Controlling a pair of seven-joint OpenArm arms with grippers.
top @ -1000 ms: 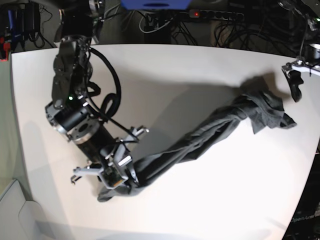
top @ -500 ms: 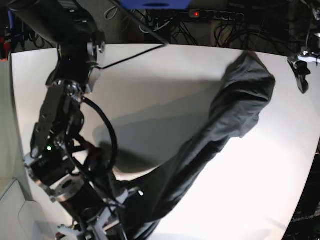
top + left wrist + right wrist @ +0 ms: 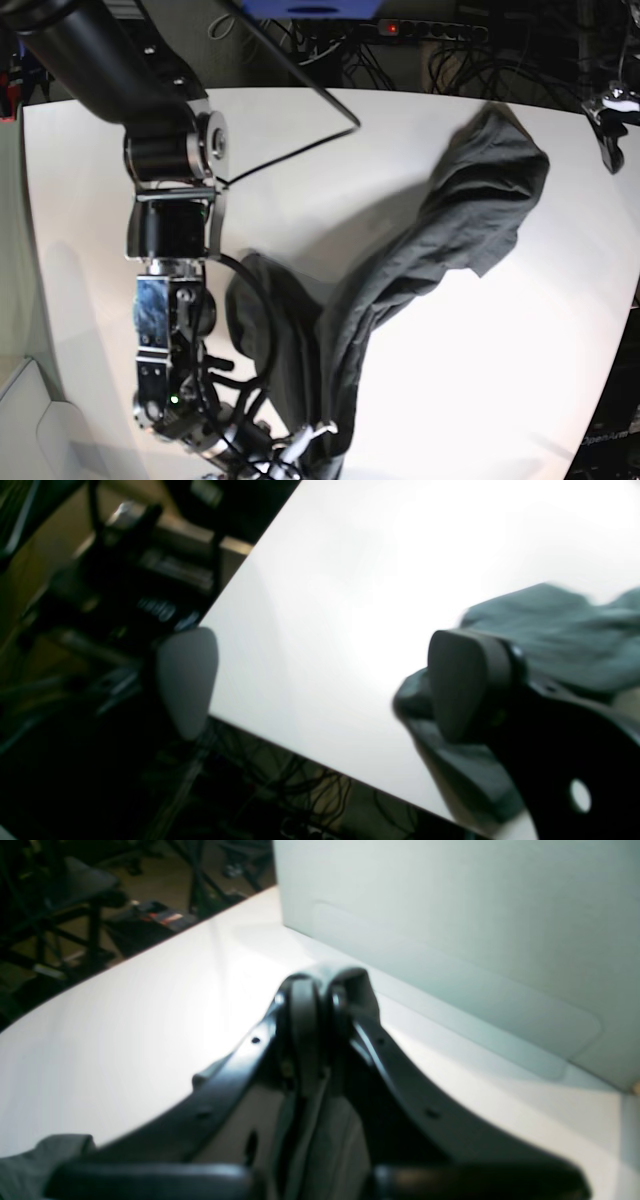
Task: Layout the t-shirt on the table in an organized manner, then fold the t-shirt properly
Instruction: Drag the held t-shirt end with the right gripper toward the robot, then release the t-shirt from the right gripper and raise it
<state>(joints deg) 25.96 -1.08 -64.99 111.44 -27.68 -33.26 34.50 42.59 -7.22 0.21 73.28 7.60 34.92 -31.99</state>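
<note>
Dark grey t-shirt (image 3: 440,230) stretched in a long wrinkled band across the white counter (image 3: 350,140), from near the far right corner down to the near edge. Right gripper (image 3: 317,995) clamped tight on a fold of the cloth at the near edge, fabric pinched between the pads. Left gripper (image 3: 320,685) spread wide and empty, above the counter's right edge; bunched shirt end lying just beside one fingertip (image 3: 465,680). Wrist views blurred; neck label not discernible.
</note>
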